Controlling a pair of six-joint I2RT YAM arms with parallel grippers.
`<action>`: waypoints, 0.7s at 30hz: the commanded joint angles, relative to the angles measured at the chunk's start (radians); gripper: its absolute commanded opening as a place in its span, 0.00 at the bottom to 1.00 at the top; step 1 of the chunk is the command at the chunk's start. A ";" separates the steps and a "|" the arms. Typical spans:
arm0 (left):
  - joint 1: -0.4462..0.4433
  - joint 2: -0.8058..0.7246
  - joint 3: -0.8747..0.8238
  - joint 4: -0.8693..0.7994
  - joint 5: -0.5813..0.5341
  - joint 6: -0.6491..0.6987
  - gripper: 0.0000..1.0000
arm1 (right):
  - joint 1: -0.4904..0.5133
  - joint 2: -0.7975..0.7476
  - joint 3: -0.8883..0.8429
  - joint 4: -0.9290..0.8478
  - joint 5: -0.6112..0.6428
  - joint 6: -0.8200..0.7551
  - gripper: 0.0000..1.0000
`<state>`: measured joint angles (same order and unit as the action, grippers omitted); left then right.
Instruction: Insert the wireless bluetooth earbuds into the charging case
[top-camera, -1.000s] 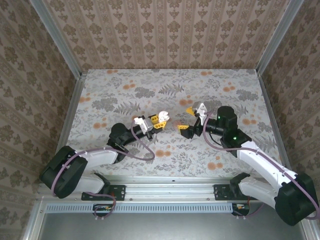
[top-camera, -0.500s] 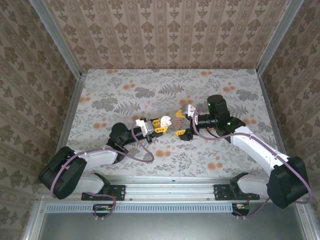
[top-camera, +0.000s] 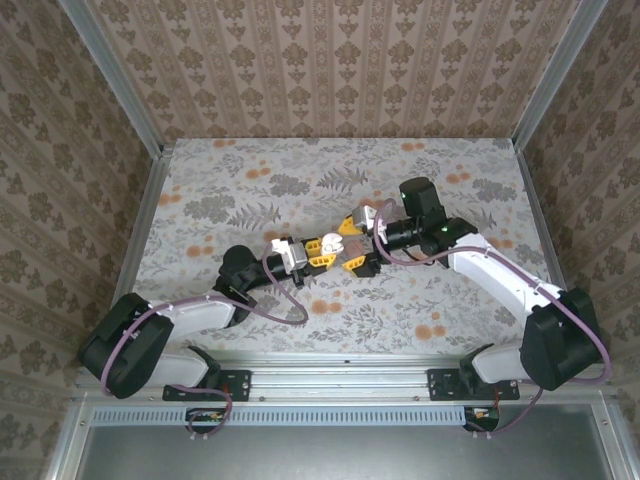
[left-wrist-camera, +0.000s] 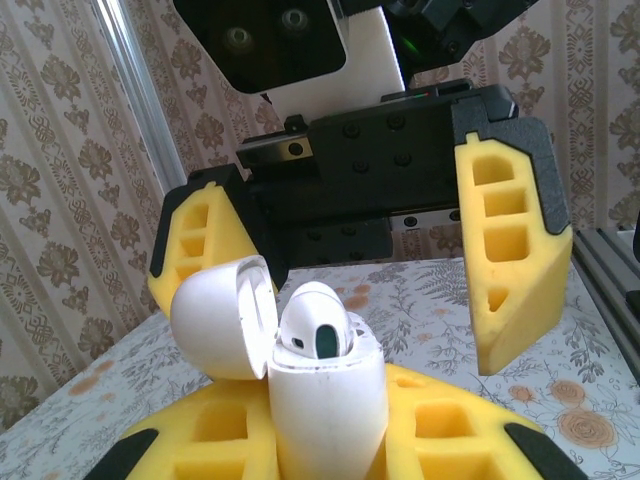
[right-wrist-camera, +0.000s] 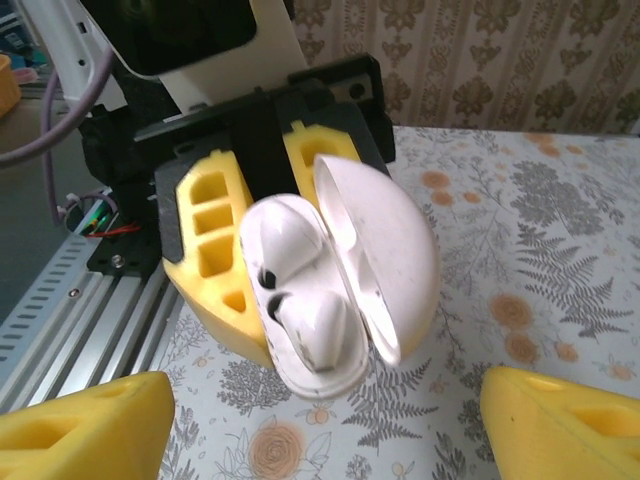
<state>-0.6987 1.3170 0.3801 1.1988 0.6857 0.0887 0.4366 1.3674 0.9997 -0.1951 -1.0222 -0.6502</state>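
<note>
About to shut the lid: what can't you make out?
Top external: white rounded plastic charging case, too small for detail.
Left wrist: its open lid and the seated white earbud hide the rest of the case's inside; the bottom edge cuts off its base.
Right wrist: clear close-up; two earbuds are seated.

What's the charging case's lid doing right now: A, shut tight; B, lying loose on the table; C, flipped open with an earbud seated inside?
C: the lid of the charging case stands hinged open, with an earbud sitting in the case.
</note>
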 joint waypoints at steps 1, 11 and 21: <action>0.002 -0.008 0.026 0.023 0.023 -0.018 0.00 | 0.014 0.018 0.047 -0.048 -0.063 -0.051 0.80; 0.002 -0.016 0.023 0.003 0.002 -0.002 0.00 | 0.025 0.058 0.096 -0.115 -0.091 -0.109 0.71; 0.001 -0.017 0.022 -0.008 -0.011 0.004 0.00 | 0.021 -0.009 0.074 -0.126 -0.087 -0.134 0.65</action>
<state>-0.6987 1.3170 0.3801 1.1969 0.6777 0.0895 0.4564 1.4178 1.0672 -0.2981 -1.0771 -0.7544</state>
